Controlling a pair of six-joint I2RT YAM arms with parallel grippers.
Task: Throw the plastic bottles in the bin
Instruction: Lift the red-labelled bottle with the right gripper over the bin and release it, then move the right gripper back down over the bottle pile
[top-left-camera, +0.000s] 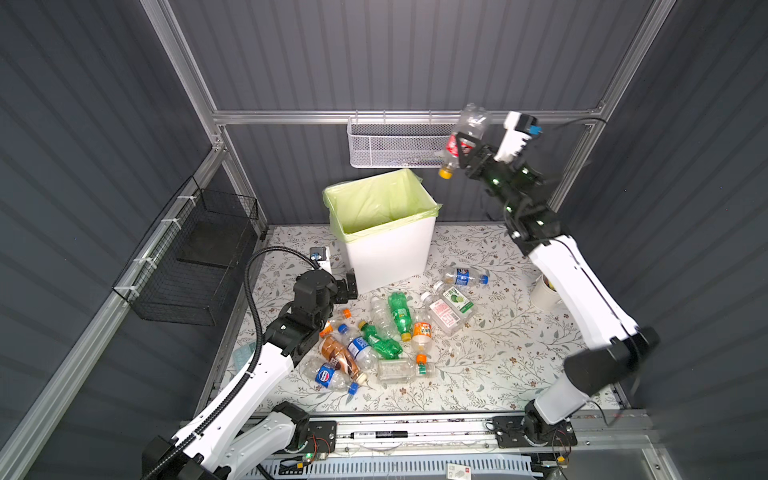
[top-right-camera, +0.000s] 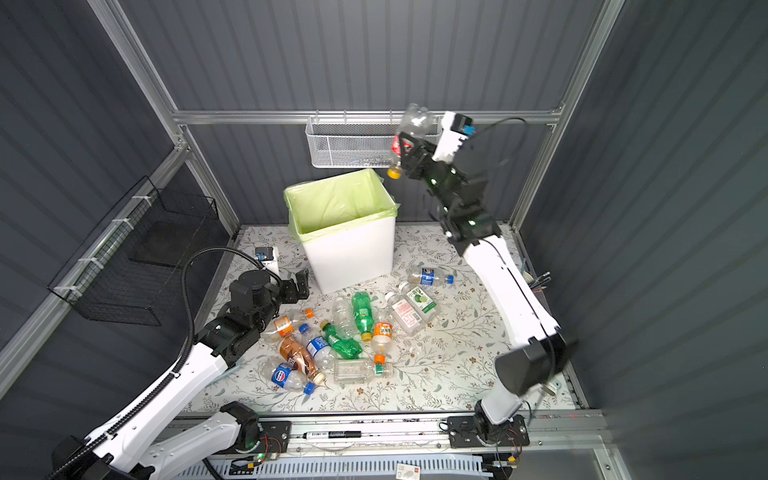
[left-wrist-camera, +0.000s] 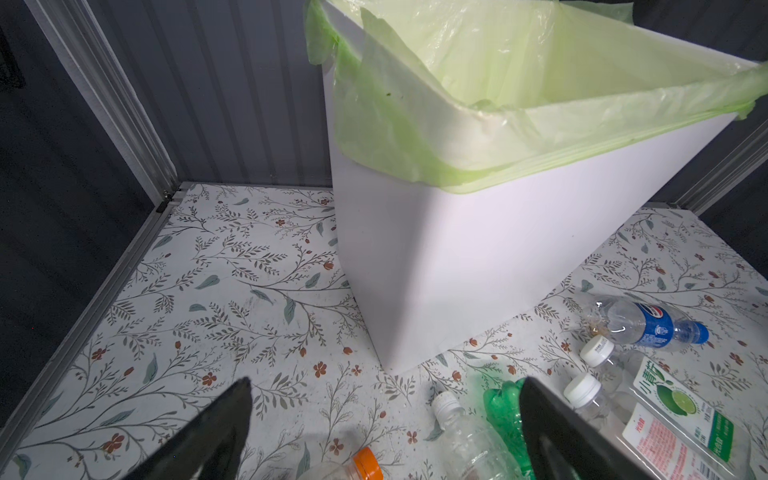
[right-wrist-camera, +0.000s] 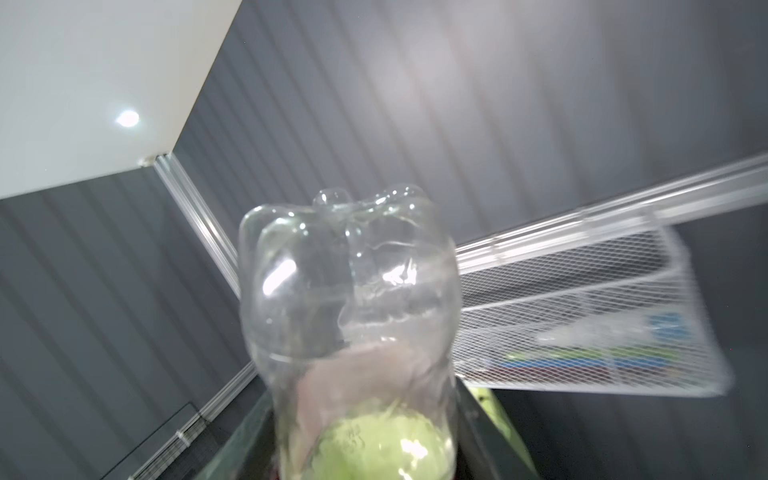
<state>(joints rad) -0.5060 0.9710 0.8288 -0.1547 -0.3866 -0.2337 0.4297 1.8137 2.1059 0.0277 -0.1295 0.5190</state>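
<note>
One bottle (top-left-camera: 470, 124) pinched cap-down in right end effector (top-left-camera: 460, 150); centre over bin (top-left-camera: 386, 257) opening b4 letting go.

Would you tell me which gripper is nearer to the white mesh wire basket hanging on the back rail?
Right. The right gripper, shut on a clear red-labelled plastic bottle, is raised near the mesh basket; the open left gripper sits low by the tall white bin's base.
</note>
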